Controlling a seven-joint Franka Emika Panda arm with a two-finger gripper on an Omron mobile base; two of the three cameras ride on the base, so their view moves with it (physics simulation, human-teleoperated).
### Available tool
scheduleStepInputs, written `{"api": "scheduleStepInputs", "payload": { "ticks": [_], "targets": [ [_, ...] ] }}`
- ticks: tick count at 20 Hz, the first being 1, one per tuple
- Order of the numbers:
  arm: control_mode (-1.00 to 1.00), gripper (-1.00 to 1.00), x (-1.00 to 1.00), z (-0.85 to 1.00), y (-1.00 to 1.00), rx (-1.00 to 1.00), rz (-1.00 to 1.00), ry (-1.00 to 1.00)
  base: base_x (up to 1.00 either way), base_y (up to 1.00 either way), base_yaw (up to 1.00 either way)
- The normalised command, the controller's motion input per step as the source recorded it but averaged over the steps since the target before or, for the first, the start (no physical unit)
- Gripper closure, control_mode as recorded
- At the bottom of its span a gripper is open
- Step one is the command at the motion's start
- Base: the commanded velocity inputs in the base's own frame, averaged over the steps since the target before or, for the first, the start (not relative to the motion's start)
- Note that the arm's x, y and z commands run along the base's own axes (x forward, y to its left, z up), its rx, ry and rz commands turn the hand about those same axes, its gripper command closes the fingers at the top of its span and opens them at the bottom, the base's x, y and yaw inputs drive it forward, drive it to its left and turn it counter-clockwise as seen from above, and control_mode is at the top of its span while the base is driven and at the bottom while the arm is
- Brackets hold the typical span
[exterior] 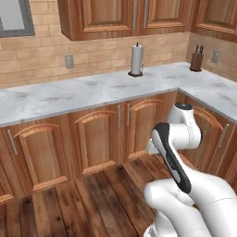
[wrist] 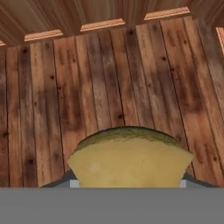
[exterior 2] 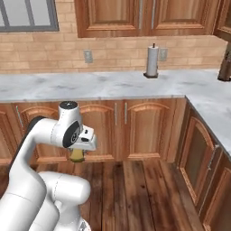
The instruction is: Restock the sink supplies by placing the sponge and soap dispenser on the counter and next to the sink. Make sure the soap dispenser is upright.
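Wood floor (wrist: 109,87) behind gripper-hiding sponge (wrist: 129,162)

The bench (exterior: 92,92) is white-grey marbled stone over brown wooden cabinet fronts (exterior: 92,139), backed by tan brick (exterior: 41,55). On it stands a white paper-towel roll (exterior: 136,59) with a dark base. The floor (wrist: 109,78) shows dark-streaked brown planks. The sponge (wrist: 129,159) is yellow with a green top.
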Motion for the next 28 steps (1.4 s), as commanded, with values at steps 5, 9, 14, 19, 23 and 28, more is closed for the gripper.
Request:
{"api": "scheduleStepInputs", "payload": {
  "ticks": [5,9,14,19,23,28],
  "targets": [
    [1.0,1.0,0.0,0.0,0.0,0.0,0.0,0.0,0.65,0.81,0.41],
    [1.0,1.0,0.0,0.0,0.0,0.0,0.0,0.0,0.43,0.93,0.44],
    [1.0,1.0,0.0,0.0,0.0,0.0,0.0,0.0,0.43,1.0,0.36],
    [1.0,1.0,0.0,0.0,0.0,0.0,0.0,0.0,0.9,0.92,0.21],
    [1.0,1.0,0.0,0.0,0.0,0.0,0.0,0.0,1.0,0.53,0.24],
    [1.0,1.0,0.0,0.0,0.0,0.0,0.0,0.0,1.0,0.57,0.31]
  ]
}}
